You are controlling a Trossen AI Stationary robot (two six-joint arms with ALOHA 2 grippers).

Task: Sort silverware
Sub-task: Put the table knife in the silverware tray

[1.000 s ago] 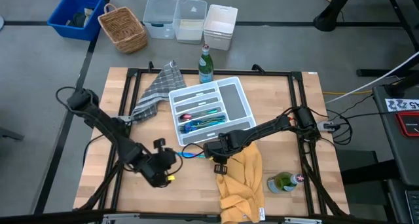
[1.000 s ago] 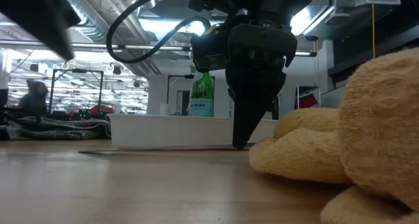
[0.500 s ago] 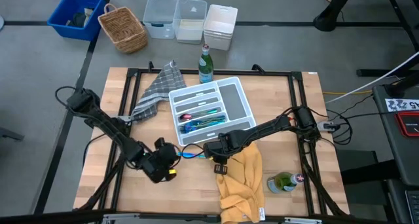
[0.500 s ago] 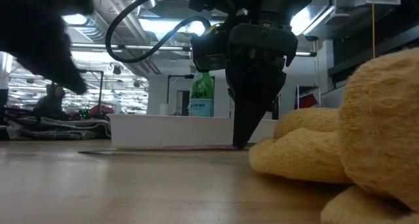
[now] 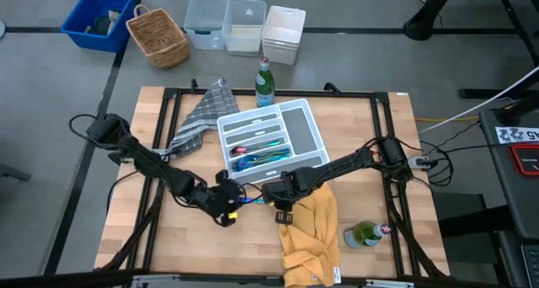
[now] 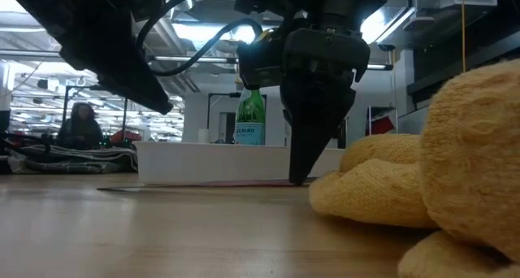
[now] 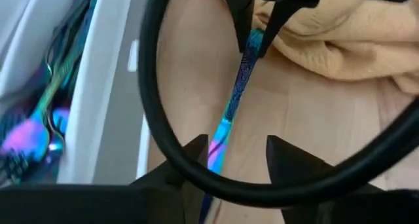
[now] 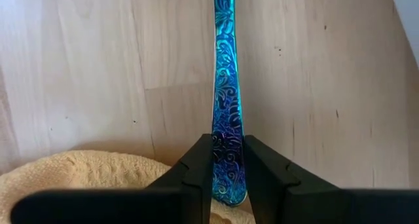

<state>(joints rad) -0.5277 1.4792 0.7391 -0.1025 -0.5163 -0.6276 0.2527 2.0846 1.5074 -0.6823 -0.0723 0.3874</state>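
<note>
A blue patterned piece of silverware (image 8: 226, 73) lies flat on the wood between my two grippers. My right gripper (image 8: 229, 168) is shut on one end of it, at the edge of the yellow cloth (image 5: 312, 229). My left gripper (image 7: 239, 155) is open, one finger on each side of the other end (image 7: 219, 142). That end runs close by one finger, and I cannot tell whether they touch. More blue and purplish silverware (image 5: 257, 153) lies in the white divided tray (image 5: 303, 124), just beyond the grippers. My right gripper pinches the handle's end (image 8: 227, 145) between its two fingers. The fingers (image 6: 305, 160) point down from above, and the piece runs straight out from between them. The piece lies flat on the table, its held end at the edge of the yellow cloth.
A grey cloth (image 5: 202, 111) lies left of the tray and a green bottle (image 5: 265, 82) stands behind it. Another bottle (image 5: 364, 234) lies near the front right corner. Bins and a basket (image 5: 158, 37) stand beyond the table. A person (image 6: 81, 128) shows far off in the room.
My left gripper has gone from nearer the table's front toward the right and the far edge, turning as it went. It has come to the blue piece's free end. My right gripper and the piece have stayed where they were.
</note>
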